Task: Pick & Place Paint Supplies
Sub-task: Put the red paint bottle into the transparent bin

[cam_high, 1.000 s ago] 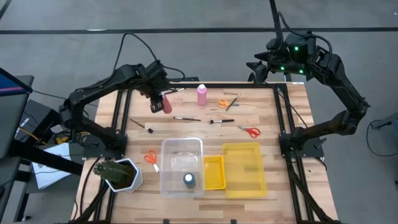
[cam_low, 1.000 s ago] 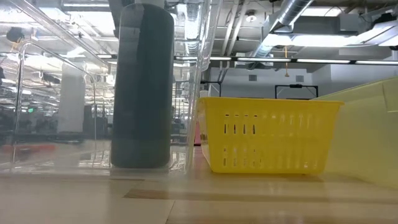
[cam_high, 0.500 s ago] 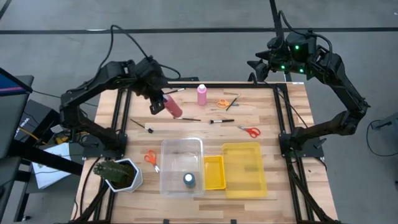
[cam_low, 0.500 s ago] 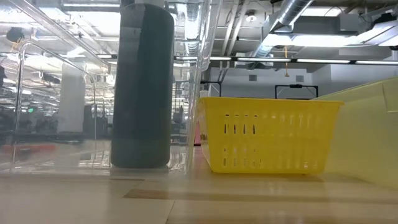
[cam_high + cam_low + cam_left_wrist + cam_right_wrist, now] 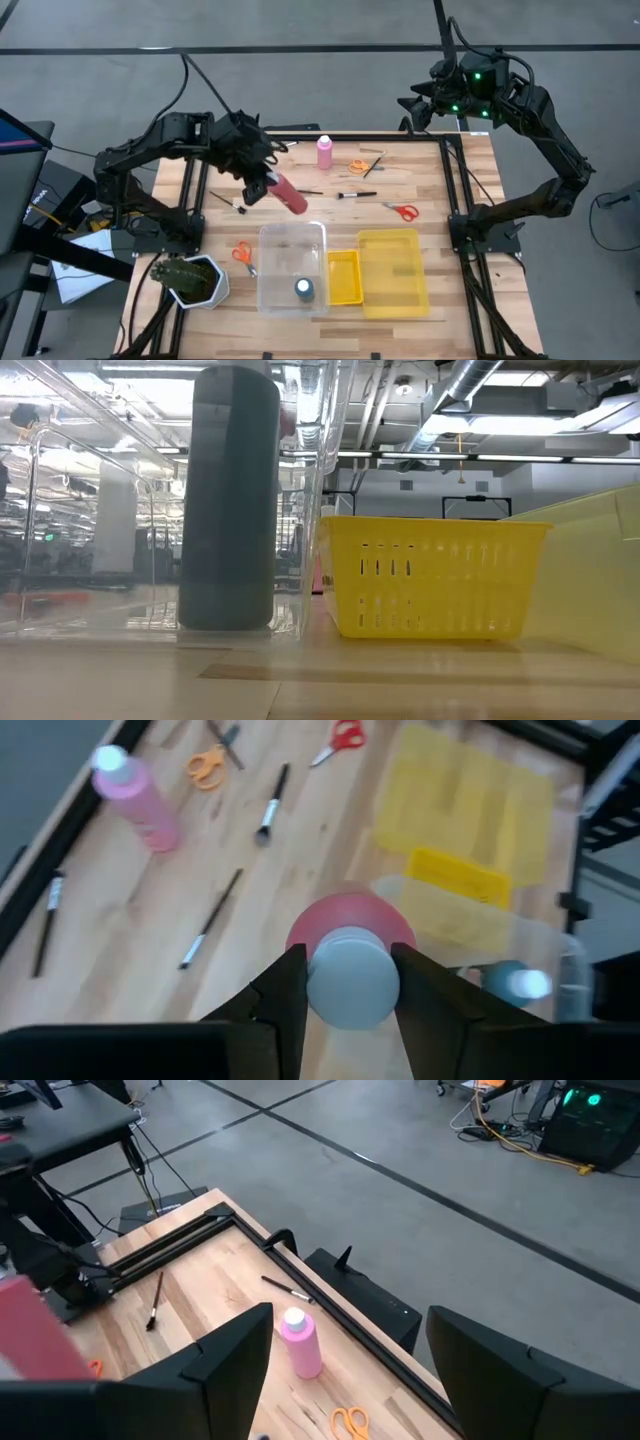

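Note:
My left gripper (image 5: 262,186) is shut on a red paint bottle (image 5: 291,196) and holds it in the air over the table's left middle, just beyond the clear bin (image 5: 270,240). A dark blue bottle (image 5: 304,290) stands inside that bin. On its base near the far edge stands a pink bottle (image 5: 325,152). Thin brushes (image 5: 300,190) and orange scissors (image 5: 357,166) lie flat on the wood. My right gripper (image 5: 412,105) hangs open and high past the far right corner, holding nothing. My left gripper pinches the red bottle at its pale cap end (image 5: 350,982) between the two fingers (image 5: 288,1000), one on each side. The fingers slant down from the table's left and lie along the bottle. The red body (image 5: 350,920) sticks out beyond them, tilted, clear of the table.
A small yellow basket (image 5: 344,277) and a larger yellow bin (image 5: 393,270) sit right of the clear bin. Red scissors (image 5: 402,211) lie at the right, another orange pair (image 5: 243,254) at the near left. A potted plant (image 5: 188,280) stands at the near left corner.
My left gripper has carried the red bottle from near the far left corner toward the clear bin, rising and swinging round so the bottle now points toward the near right. Its hold stays shut.

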Controlling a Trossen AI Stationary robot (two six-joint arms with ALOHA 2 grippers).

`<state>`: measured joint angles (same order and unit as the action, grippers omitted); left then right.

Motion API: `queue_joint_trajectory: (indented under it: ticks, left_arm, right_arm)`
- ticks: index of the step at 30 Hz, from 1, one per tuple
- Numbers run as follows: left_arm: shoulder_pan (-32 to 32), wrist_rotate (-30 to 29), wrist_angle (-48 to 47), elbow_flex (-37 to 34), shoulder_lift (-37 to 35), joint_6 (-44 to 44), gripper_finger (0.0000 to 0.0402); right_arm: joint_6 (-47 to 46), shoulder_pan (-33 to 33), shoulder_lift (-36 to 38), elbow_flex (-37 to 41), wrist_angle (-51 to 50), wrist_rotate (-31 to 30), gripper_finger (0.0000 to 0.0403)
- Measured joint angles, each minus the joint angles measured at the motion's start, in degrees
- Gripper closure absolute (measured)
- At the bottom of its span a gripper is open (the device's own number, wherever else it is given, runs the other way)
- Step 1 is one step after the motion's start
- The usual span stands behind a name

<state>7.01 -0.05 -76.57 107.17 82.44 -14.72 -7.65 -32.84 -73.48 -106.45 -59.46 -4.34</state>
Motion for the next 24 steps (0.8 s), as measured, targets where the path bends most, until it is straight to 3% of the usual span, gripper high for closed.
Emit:
queue_joint_trajectory:
  ticks: [14, 24]
  left_arm:
    - [-9.12, 1.07, -3.05, 16.51, 12.59, -12.42, 0.0287]
    - [-16.61, 5.75, -5.65, 17.21, 13.85, -26.92, 0.0287]
  right_arm:
    - [0.14, 0.02, -0.01, 0.00, -0.06, 0.07, 0.0143]
    - [0.13, 0.03, -0.01, 0.00, -1.05, 7.23, 0.0143]
